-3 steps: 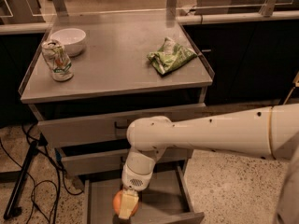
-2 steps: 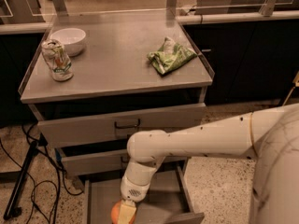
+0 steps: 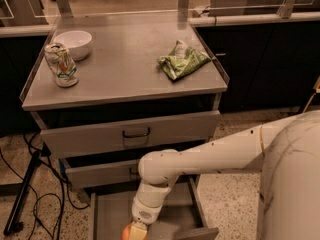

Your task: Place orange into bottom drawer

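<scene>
The orange (image 3: 127,232) shows at the bottom edge of the camera view, only its top in sight, low inside the open bottom drawer (image 3: 107,211). My gripper (image 3: 136,231) reaches down from the white arm into that drawer and sits right at the orange, mostly cut off by the frame edge. The bottom drawer is pulled out, with a flat grey floor and low side walls.
Two upper grey drawers (image 3: 130,134) with dark handles stand above, both slightly out. On the cabinet top are a white bowl (image 3: 73,43), a crushed can (image 3: 61,65) and a green chip bag (image 3: 182,60). Black cables (image 3: 30,194) lie on the floor at left.
The arm has moved lower and slightly left, carrying the orange deeper into the bottom drawer, down to the frame's bottom edge.
</scene>
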Controlling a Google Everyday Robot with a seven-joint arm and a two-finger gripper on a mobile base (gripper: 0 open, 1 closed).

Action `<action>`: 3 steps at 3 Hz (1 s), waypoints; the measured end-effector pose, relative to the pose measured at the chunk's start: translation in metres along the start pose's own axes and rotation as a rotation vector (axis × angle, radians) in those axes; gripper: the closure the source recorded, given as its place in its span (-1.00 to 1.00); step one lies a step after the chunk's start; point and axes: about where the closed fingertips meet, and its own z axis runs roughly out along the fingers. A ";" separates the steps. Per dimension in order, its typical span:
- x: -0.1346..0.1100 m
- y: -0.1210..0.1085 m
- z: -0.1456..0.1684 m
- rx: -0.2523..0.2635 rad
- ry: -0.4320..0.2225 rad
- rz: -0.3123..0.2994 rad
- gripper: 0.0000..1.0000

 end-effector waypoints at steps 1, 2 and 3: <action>0.019 -0.021 0.022 0.037 -0.009 0.097 1.00; 0.048 -0.050 0.039 0.067 -0.015 0.197 1.00; 0.063 -0.085 0.054 0.078 -0.001 0.265 1.00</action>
